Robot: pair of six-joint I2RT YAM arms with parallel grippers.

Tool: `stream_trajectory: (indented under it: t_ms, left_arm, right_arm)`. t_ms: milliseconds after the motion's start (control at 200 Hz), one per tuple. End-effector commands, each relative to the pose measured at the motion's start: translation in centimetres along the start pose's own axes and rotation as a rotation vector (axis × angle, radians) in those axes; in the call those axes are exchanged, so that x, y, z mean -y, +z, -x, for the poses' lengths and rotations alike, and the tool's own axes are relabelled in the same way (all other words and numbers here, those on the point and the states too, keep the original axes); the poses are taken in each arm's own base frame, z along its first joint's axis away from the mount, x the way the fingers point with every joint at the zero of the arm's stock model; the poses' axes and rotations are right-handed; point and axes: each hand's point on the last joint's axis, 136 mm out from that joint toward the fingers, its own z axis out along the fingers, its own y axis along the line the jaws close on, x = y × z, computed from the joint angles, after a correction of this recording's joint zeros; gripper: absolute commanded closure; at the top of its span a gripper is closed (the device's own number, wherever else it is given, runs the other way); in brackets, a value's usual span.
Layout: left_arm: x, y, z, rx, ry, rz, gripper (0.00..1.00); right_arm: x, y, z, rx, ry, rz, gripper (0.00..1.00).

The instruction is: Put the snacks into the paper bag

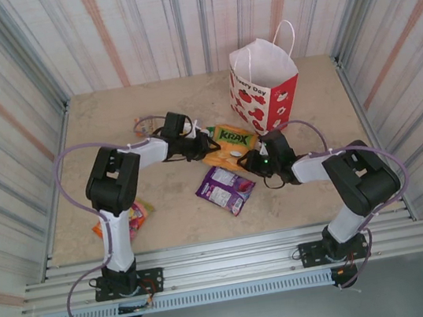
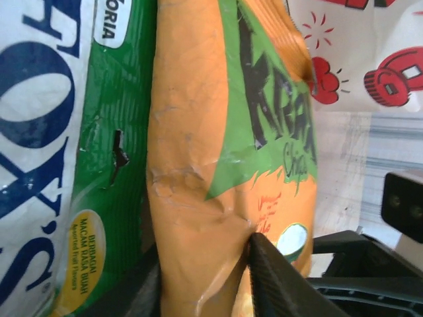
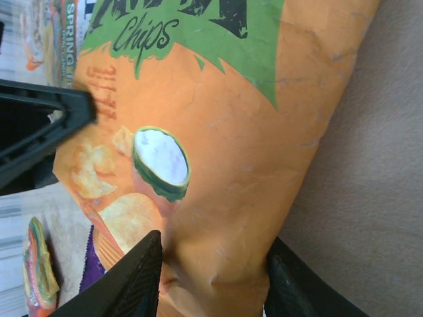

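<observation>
Tan table: left tool and right tool each have their fingers around the orange Krax packet, not yet clamped.

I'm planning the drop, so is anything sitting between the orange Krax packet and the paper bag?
Nothing visible does; only bare table lies between the Krax packet and the upright paper bag beyond it.

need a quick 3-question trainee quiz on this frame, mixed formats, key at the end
1. True or false: the purple packet is inside the bag.
2. The left gripper and right gripper both have their fingers at which item? A) Krax packet B) purple packet C) bag
3. Fill in: the bag stands ___ at the far right of the table.
Key: 1 false; 2 A; 3 upright.
</observation>
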Motion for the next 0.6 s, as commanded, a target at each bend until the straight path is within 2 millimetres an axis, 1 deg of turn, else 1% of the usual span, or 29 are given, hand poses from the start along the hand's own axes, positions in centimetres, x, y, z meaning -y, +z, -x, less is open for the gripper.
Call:
stream_trajectory:
  t_ms: [0,20,30,40,80,160,306,456,596]
  left_arm:
    - [-0.3,0.5,-1.0,-0.032,0.002,-0.008,0.73]
    - [-0.5,0.5,-1.1,-0.031,0.004,-0.001,0.75]
    - [0.3,0.0,-0.7,-0.018,0.019,-0.009,0.76]
    - [0.5,-0.2,-0.7,-0.014,0.025,-0.009,0.77]
    - [0.7,-0.5,-0.5,-0.004,0.037,-0.002,0.81]
    - [1.0,-1.3,-0.4,0.014,0.065,0.017,0.86]
    - [1.9,-3.0,-0.3,0.062,0.132,0.033,0.94]
    - [3.4,-5.1,-0.5,0.114,0.208,0.034,0.99]
    - [5.6,-7.1,-0.9,0.163,0.298,0.010,1.00]
  right_arm:
    - [-1.5,0.0,0.2,0.003,-0.007,0.045,0.57]
    - [-1.5,0.0,0.3,0.004,-0.009,0.045,0.56]
    - [-1.6,-0.1,0.3,0.005,-0.010,0.046,0.55]
    - [-1.7,-0.1,0.3,0.007,-0.012,0.049,0.55]
    - [-1.7,-0.4,0.4,0.012,-0.016,0.050,0.53]
    - [-1.9,-1.0,0.7,0.036,-0.023,0.045,0.48]
    - [-2.1,-3.0,1.3,0.096,-0.065,0.025,0.44]
    - [-2.5,-5.5,1.7,0.150,-0.118,0.010,0.41]
    - [-3.4,-7.6,2.1,0.195,-0.135,0.032,0.39]
